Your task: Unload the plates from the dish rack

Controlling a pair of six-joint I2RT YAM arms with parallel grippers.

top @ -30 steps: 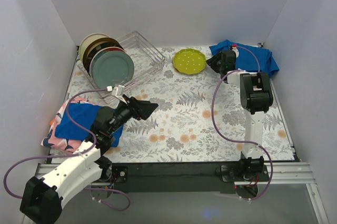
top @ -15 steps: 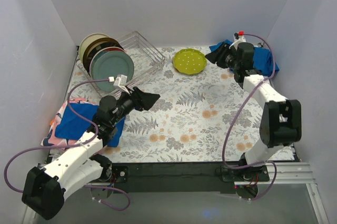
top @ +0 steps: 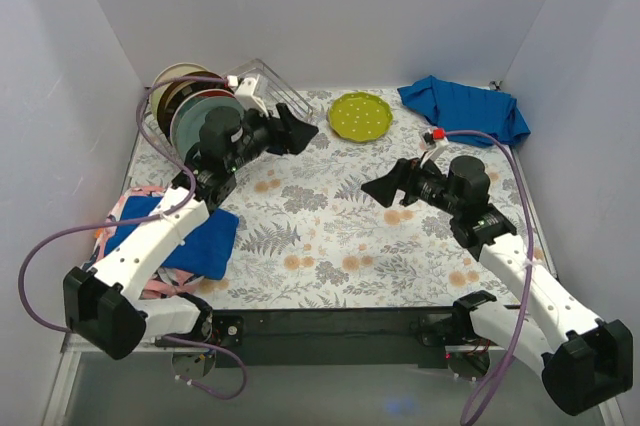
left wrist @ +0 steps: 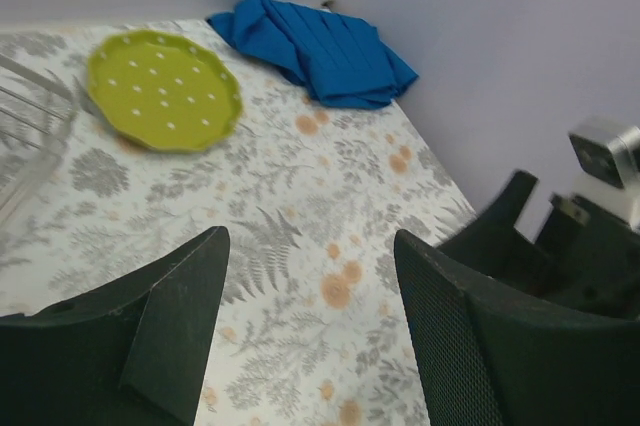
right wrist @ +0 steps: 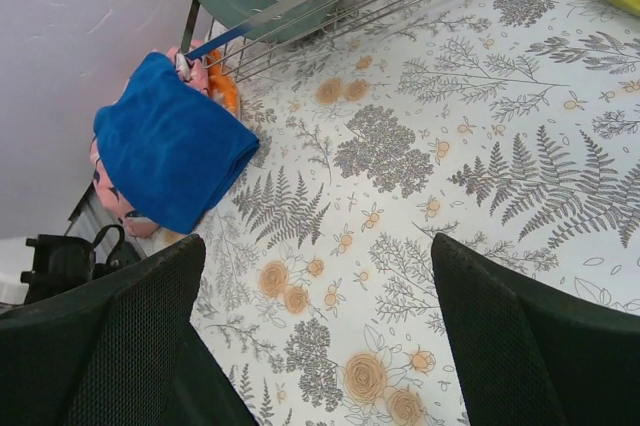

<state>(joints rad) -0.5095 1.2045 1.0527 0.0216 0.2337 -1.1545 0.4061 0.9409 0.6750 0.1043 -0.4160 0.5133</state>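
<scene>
In the far left corner of the bench (top: 330,236), close to the left and back walls, the rack (top: 282,93) holds the plates (top: 188,111) on edge, a grey-teal one in front. One green plate (top: 360,116) lies flat on the bench right of the rack, apart from it.

The left fingers (top: 303,133) hover by the rack's right end, spread open with nothing between them. The right fingers (top: 385,186) hang over the middle of the bench, also spread wide and empty. Between the two the flowered cover is bare, which is the widest open room. Walls close the left, back and right sides.

A far blue cloth (top: 465,111) sits crumpled in the far right corner. A near blue cloth (top: 195,241) lies folded by the left edge on a pink cloth (top: 125,208).

The left wrist view shows the green plate's white dots, and the right arm (left wrist: 585,246) at its margin. The right wrist view shows the rack's wires against the grey-teal plate. It also shows an orange edge (right wrist: 226,93) beside the near blue cloth, too little to name.
</scene>
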